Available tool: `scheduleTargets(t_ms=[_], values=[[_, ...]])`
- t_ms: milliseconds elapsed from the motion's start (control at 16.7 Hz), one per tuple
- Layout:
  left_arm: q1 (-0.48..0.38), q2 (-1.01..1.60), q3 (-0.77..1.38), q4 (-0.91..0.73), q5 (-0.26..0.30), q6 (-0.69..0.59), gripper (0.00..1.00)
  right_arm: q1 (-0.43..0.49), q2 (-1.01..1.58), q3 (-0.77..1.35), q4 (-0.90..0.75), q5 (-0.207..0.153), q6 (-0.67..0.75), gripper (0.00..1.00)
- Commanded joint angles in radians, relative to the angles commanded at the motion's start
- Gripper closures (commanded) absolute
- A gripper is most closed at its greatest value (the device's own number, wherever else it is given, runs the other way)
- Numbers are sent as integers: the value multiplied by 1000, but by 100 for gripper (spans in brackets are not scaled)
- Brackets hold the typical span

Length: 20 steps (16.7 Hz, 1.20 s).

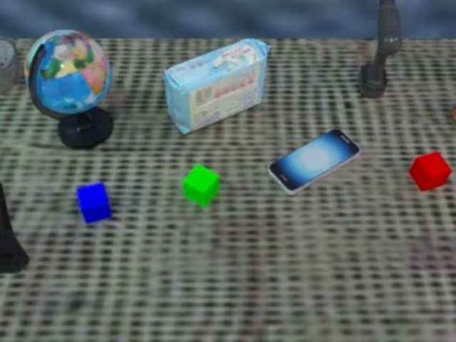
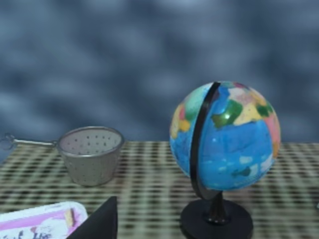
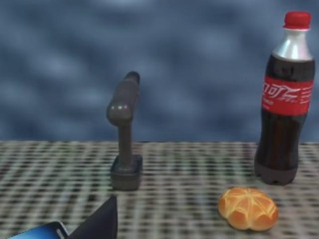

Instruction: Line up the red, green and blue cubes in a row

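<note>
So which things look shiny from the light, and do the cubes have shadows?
In the top view the smartphone screen glows pale in its middle, while the red cube, green cube and blue cube cast only faint shadows. The right wrist view shows glints on the cola bottle.

Soft even light, no hard glare.
From my top cam the table [image 1: 285, 285] is evenly lit; shadows faint, just a dim smudge beside the blue cube [image 1: 94, 202] and under the globe [image 1: 68, 71]. Smartphone [image 1: 314, 160] screen has a pale glow at centre. Weave pattern looks smeared. Wrist cams: backdrop cloudy and blurred, small highlight on the cola bottle [image 3: 285, 99].
</note>
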Motion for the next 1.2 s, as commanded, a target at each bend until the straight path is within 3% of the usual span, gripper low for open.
scheduleTargets(t_ms=[240, 480, 1200], values=[[0, 0, 0, 0, 0, 0, 0, 0, 30, 30, -16, 1, -3, 0], [0, 0, 0, 0, 0, 0, 0, 4, 219, 203, -115, 4, -24, 0], [0, 0, 0, 0, 0, 0, 0, 44, 1450, 1137, -769, 1, -156, 0]])
